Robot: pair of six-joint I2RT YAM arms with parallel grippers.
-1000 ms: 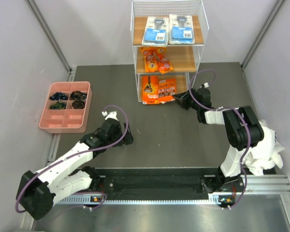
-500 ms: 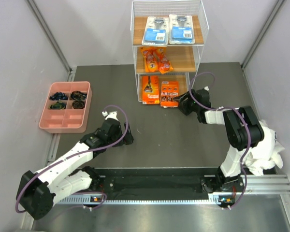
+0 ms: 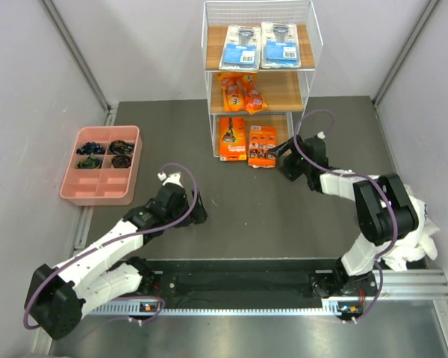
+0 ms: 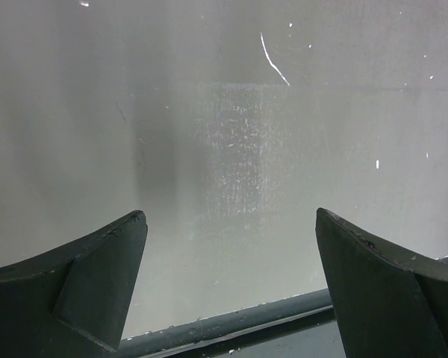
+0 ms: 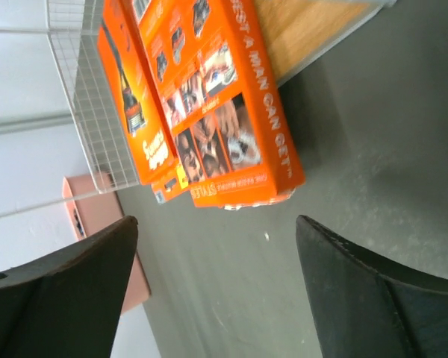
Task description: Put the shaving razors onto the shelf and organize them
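At the tabletop's left edge sits the pink plastic compartment tray [image 3: 97,200], which has no part in the task. Right of it, toward the tabletop's middle, the left fingers [image 4: 82,291] hang spread wide over bare grey surface, holding nothing. At the far edge stands the tall white wire shelf with three wooden boards [image 3: 287,89]. Two clear-and-blue blister cards [image 3: 241,46] lie on its top board, two small orange pouches [image 3: 241,91] on the middle one, and the long orange-black box [image 3: 231,138] on the bottom one.

Just right of that box lies the flat orange card pack [image 3: 262,145]. A second ago it was tilted in the right fingers' pinch. Now it rests flat on the bottom board, its near end poking out past the shelf front. The right fingers [image 5: 373,298] have sprung apart and let it go. The card lies just beyond their tips, centred in the gap and touching neither. All six packs look shelved, so the placing seems done, barring a nudge to square the card.
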